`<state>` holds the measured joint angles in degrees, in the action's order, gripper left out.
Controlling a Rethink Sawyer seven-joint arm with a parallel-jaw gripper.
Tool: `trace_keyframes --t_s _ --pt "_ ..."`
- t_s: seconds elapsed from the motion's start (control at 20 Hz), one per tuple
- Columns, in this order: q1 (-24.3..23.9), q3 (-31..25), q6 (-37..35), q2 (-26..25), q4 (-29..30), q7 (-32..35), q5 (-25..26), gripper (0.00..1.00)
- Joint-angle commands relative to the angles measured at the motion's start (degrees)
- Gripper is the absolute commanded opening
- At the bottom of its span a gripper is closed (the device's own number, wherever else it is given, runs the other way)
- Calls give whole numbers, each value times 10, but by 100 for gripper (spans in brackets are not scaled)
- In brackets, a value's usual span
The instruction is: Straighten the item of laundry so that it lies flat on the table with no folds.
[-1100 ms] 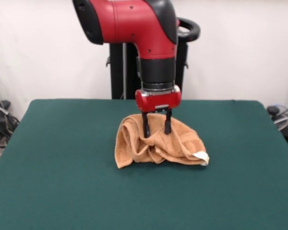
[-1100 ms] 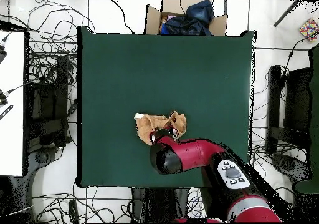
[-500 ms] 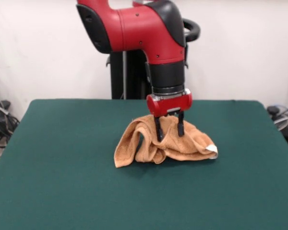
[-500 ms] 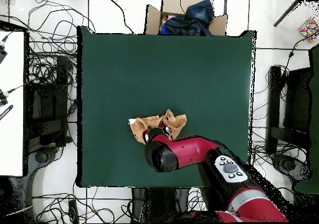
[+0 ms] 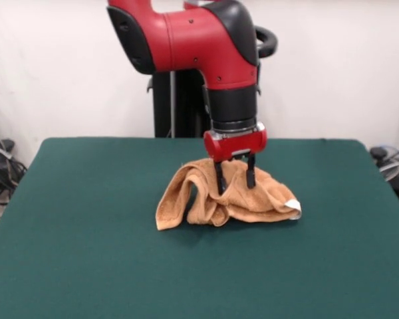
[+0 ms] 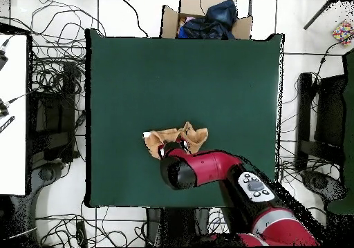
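One towel (image 5: 216, 198), one gripper (image 5: 236, 182), one table (image 5: 86, 252) in my front view. Towel sits bunched near the table's middle, several folds, one end draping down at picture left, one white tag (image 5: 292, 205) at its right corner. My gripper's two fingers (image 5: 220, 179) stand straight down, spread apart in the bunched towel. Overhead view: one crumpled towel (image 6: 157, 137) on the green table (image 6: 207, 79), partly under my red arm (image 6: 207, 169); gripper hidden there. One cardboard box (image 6: 207, 21) beyond the far edge.
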<state>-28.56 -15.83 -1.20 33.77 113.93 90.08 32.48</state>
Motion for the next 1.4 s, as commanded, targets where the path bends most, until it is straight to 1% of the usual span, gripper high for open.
trace_keyframes --t_s 0.05,0.6,1.2,1.4 --pt "22 -25 -86 -21 -1 63 -35 100" --pt "19 -13 -110 -44 1 69 -61 100" --pt "28 0 -158 -39 -2 58 -80 100" --pt "26 0 -162 -23 11 58 -81 100"
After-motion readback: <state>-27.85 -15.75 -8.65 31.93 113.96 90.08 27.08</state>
